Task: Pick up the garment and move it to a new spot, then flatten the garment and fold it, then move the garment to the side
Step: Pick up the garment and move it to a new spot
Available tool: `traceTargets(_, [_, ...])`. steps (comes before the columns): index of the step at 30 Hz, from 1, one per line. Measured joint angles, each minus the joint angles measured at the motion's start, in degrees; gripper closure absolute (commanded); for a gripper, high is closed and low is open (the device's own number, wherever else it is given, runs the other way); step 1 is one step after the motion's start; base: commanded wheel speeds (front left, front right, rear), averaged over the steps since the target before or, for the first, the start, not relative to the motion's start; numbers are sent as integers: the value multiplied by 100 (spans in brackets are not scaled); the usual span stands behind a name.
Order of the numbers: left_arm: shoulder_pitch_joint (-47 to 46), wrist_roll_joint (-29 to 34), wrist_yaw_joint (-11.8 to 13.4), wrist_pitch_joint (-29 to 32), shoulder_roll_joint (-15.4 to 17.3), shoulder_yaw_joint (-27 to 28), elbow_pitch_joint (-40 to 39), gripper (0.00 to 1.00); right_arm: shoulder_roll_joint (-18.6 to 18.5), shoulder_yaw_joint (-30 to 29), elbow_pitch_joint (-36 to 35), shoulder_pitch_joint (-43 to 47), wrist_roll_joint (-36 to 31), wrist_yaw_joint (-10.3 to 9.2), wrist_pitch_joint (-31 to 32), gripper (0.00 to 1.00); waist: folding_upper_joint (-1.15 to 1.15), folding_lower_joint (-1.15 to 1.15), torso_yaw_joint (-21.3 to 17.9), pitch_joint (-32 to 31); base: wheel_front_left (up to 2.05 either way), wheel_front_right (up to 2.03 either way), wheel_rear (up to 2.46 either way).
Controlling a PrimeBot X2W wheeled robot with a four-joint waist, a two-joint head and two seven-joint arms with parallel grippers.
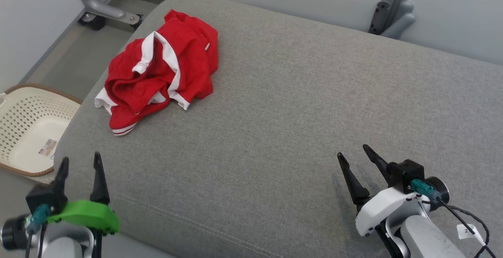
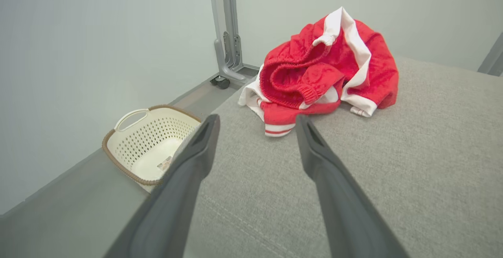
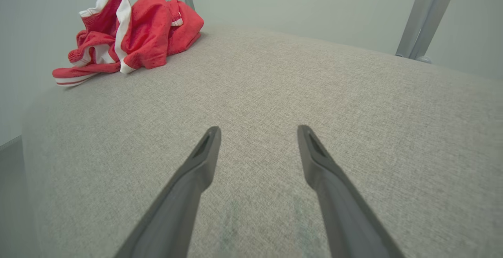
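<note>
Garment (image 1: 161,69), red with white trim, lies crumpled at the upper left of the grey cushion (image 1: 294,112). Left gripper (image 1: 81,157) and right gripper (image 1: 352,150), at the bottom corners, are both released and empty.

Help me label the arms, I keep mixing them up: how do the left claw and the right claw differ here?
The left claw wears a green cover; the right claw wears a white cover. The left claw sits at the grey cushion's edge near the basket, closer to the red garment; the right claw hangs over bare cushion, farther from it. Both are open, empty and dark-fingered.
</note>
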Motion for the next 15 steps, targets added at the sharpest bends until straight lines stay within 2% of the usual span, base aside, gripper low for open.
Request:
traceTargets(7, [-1228, -1, -60, 0, 570, -416, 289, 0, -204, 122, -85, -208, 2, 0, 0, 0, 0, 0, -341, 358, 0, 0, 0])
traceTargets(15, [-2529, -691, -68, -2, 1310, -1088, 1392, 0, -377, 247, -194, -484, 21, 0, 0, 0, 0, 0, -814, 783, 0, 0, 0])
